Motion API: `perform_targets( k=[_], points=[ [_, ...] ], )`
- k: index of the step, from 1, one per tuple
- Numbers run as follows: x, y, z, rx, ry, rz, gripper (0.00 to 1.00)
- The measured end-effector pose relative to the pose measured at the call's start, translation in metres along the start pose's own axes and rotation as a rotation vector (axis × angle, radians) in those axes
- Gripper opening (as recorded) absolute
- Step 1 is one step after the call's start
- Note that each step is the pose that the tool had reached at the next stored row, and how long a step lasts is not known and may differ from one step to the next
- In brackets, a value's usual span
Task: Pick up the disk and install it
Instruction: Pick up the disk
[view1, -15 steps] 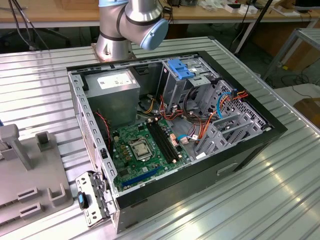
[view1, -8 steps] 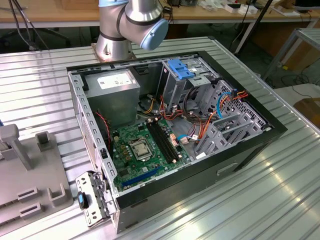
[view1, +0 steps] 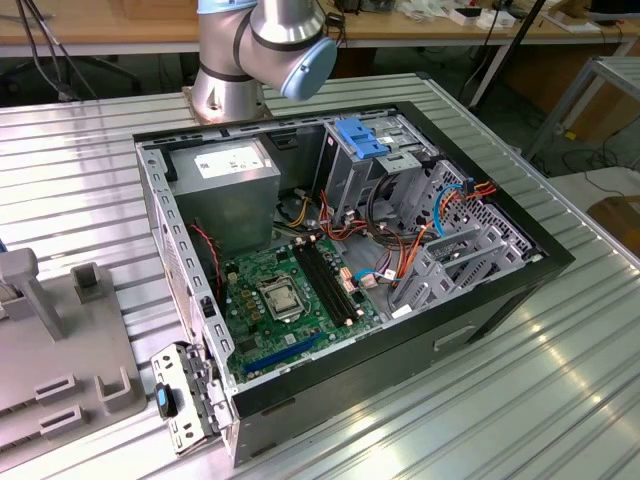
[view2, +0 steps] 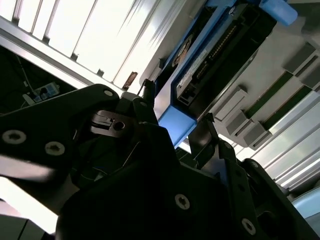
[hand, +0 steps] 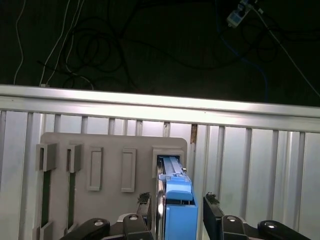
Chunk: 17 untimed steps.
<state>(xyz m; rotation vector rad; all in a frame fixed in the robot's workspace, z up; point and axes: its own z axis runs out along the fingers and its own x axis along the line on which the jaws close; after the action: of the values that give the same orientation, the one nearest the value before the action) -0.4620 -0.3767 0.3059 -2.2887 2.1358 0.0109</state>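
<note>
The disk (hand: 176, 210), a dark drive in a bright blue carrier, stands on edge in a slot of a grey holder plate (hand: 110, 150). In the second wrist view the disk (view2: 200, 65) runs away from the camera, its connector end facing me. My gripper (hand: 177, 200) straddles the disk, with one black fingertip (hand: 145, 200) on each side of it. A thin strip of bright table shows between the far fingertip and the blue carrier, so the jaws stand open. The gripper (view2: 176, 107) is low over the disk's near end.
An open computer case (view1: 500, 290) lies on the ribbed metal table (view1: 560, 400), with a motherboard (view1: 290, 300), loose cables and a grey drive cage topped by a blue bracket (view1: 365, 135). The arm's base (view1: 230, 60) stands behind the case. A grey slotted holder (view1: 60, 370) sits at the exterior view's left.
</note>
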Motion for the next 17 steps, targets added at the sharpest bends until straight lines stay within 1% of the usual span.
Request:
perform_targets(
  k=[4, 5, 9, 13, 17],
  points=[
    [0.0003, 0.0001, 0.0004, -0.0002, 0.0000, 0.000, 0.52],
    [0.0004, 0.0000, 0.0006, -0.0001, 0.0000, 0.000, 0.45],
    [0.0023, 0.0002, 0.0011, -0.0001, 0.0000, 0.000, 0.45],
    [0.0025, 0.0002, 0.0012, -0.0001, 0.0001, 0.001, 0.45],
    [0.0025, 0.0002, 0.0012, 0.0001, 0.0001, 0.023, 0.45]
  ],
)
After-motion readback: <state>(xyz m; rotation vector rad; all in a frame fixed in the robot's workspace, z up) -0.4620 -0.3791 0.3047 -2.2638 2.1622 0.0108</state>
